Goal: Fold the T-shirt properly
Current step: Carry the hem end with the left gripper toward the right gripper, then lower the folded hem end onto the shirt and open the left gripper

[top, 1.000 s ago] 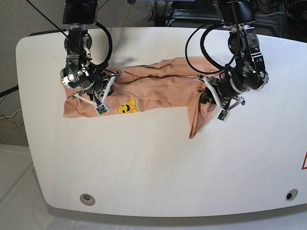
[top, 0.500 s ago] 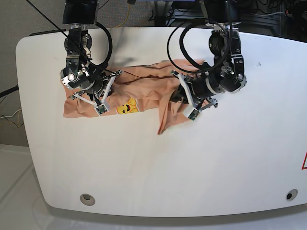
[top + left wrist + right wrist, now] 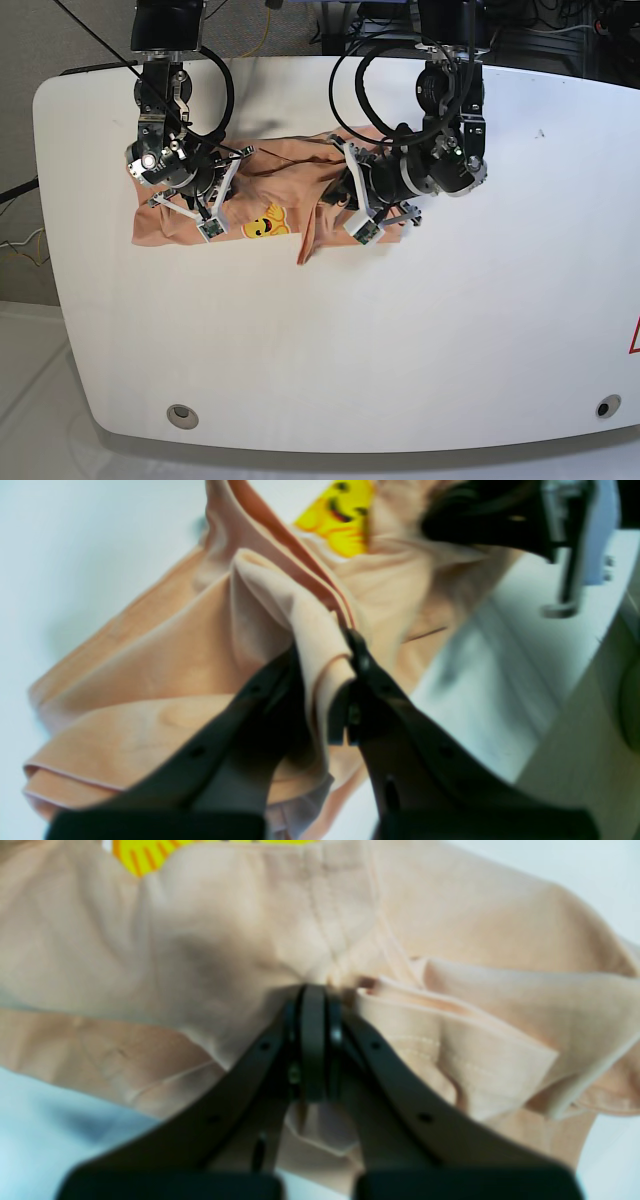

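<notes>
The left hand (image 3: pixel 325 680) pinches a fold of the peach T-shirt (image 3: pixel 285 180) lying on the white bench (image 3: pixel 400 340). The right hand (image 3: pixel 312 1005), beyond the yellow smiley print (image 3: pixel 264 220), is pressed together on the fabric.

Peach T-shirt (image 3: pixel 285 180), thin soft fabric, partly folded and bunched on white table (image 3: pixel 330 350), toward its far edge. Lies as a crumpled horizontal band. Yellow smiley print (image 3: pixel 265 221) face-up on the near side of the band, about mid-length. One end doubled back over the body, lifted off the table, a pointed flap hanging toward the table just beside the print. Other end flat on the table. In left wrist view, raised fold (image 3: pixel 300 625) stands as a narrow ridge, hem lines visible along it. In right wrist view, layered hemmed edge (image 3: pixel 450 1040) stacked on the flat body; cloth creased and puckered.
</notes>
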